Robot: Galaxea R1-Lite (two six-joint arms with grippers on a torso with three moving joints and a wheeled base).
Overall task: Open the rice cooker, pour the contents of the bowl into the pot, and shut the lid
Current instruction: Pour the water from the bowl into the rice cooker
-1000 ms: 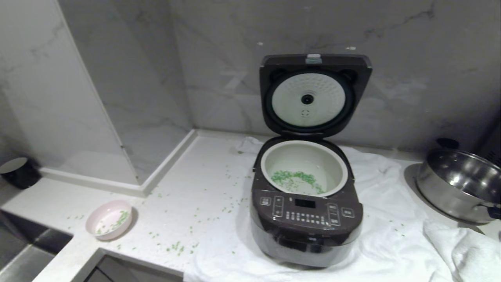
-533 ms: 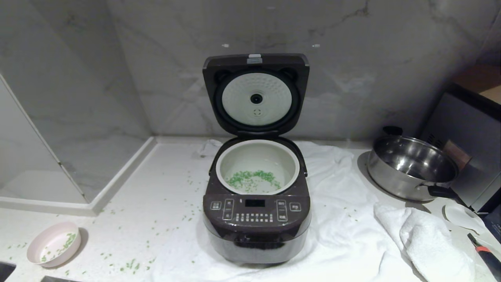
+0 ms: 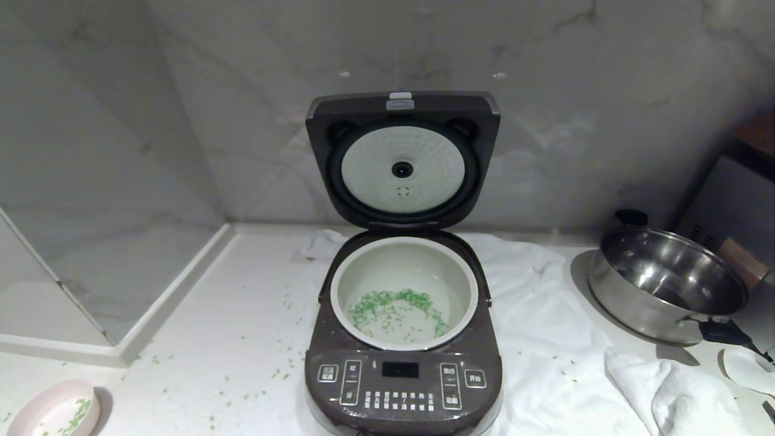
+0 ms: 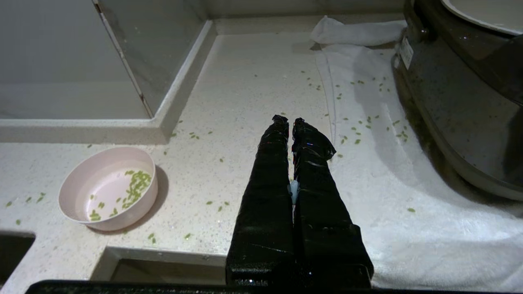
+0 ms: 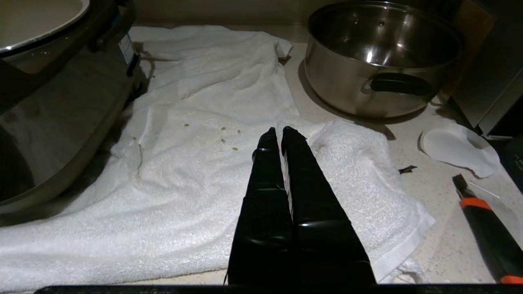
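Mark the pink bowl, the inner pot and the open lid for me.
bowl (image 4: 81,192), left wrist view, outer pink wall.
pot (image 3: 404,255), head view, bare inner wall.
lid (image 3: 375,169), head view, pale inner plate.

White Chinese labels on the rice cooker (image 3: 402,387) — too small to read.

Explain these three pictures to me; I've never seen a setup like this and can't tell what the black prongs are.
The black prongs are a two-armed robot's grippers. One picture looks down from its head; the others come from a camera on each wrist. The left gripper and right gripper are both shut and hold nothing. On the counter, the rice cooker stands on a white towel, its lid raised. Green bits lie in its pot. A pink bowl sits left, a steel pan right.
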